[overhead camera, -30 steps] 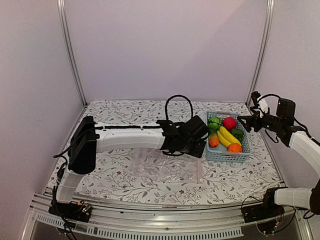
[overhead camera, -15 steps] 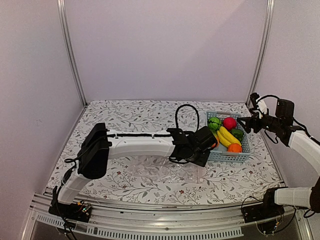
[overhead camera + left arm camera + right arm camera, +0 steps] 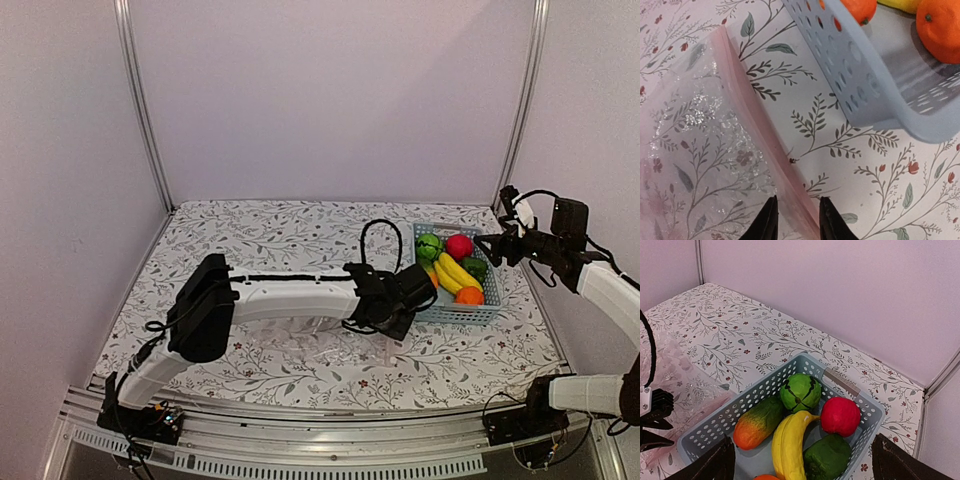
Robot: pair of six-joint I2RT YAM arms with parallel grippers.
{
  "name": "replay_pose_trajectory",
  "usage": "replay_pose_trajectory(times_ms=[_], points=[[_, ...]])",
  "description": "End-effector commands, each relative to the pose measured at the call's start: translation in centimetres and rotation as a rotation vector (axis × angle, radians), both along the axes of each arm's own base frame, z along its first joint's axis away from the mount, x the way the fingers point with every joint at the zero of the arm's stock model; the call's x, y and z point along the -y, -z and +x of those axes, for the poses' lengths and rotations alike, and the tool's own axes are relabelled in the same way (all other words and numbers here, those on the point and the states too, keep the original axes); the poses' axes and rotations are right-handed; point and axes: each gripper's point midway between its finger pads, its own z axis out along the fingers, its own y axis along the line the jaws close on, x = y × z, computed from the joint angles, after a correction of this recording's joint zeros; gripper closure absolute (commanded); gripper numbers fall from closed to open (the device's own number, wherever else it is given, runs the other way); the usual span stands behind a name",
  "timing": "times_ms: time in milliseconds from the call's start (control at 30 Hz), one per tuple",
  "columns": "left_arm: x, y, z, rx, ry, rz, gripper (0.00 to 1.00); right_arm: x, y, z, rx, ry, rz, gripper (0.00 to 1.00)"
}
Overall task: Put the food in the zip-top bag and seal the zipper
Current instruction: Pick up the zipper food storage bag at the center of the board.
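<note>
The clear zip-top bag (image 3: 320, 340) lies flat on the floral table, left of the basket. Its zipper (image 3: 760, 135) is a pinkish strip along the edge nearest the basket. My left gripper (image 3: 796, 200) is low over that edge (image 3: 395, 318), its fingers narrowed and straddling the strip, with a gap on both sides. The food sits in the basket: a green round piece (image 3: 800, 391), red apple (image 3: 840, 415), bananas (image 3: 790, 445), a carrot-like piece (image 3: 757, 422), a dark green piece (image 3: 829, 456) and an orange (image 3: 469, 295). My right gripper (image 3: 801, 439) hovers wide open above the basket, holding nothing.
The light-blue perforated basket (image 3: 458, 312) stands at the right of the table, its near corner (image 3: 860, 85) close to the bag's zipper edge. Pale walls and metal frame posts (image 3: 140, 100) enclose the table. The left arm stretches across the bag.
The left arm came down onto the bag's zipper edge, and its jaws narrowed from wide open. The right arm stayed put.
</note>
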Motion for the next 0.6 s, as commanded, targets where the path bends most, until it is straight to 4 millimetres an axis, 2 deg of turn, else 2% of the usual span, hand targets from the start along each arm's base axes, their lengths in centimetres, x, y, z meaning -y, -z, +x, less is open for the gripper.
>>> replay_pose_trajectory(times_ms=[0, 33, 100, 200, 367, 467, 567], points=[[-0.7, -0.5, -0.7, 0.005, 0.017, 0.045, 0.75, 0.3, 0.0, 0.1, -0.011, 0.01, -0.007, 0.07], [-1.2, -0.6, -0.8, 0.008, 0.016, 0.057, 0.78, 0.2, 0.0, 0.1, -0.011, 0.009, -0.005, 0.07], [-2.3, -0.8, -0.8, 0.017, 0.01, 0.083, 0.91, 0.2, -0.1, 0.1, -0.009, 0.006, -0.005, 0.07], [-4.8, -0.9, -1.1, 0.03, -0.001, 0.145, 0.99, 0.2, -0.1, 0.1, -0.01, 0.006, -0.006, 0.07], [-8.9, -1.6, -2.1, 0.046, -0.006, 0.227, 1.0, 0.1, 0.0, 0.1, -0.013, 0.002, -0.005, 0.07], [-10.6, -2.3, -3.1, 0.082, 0.041, 0.253, 1.0, 0.2, 0.0, 0.1, -0.012, 0.003, -0.007, 0.07], [-11.3, -3.3, -4.3, 0.163, 0.137, 0.267, 1.0, 0.1, 0.1, 0.1, -0.014, 0.002, -0.006, 0.07]])
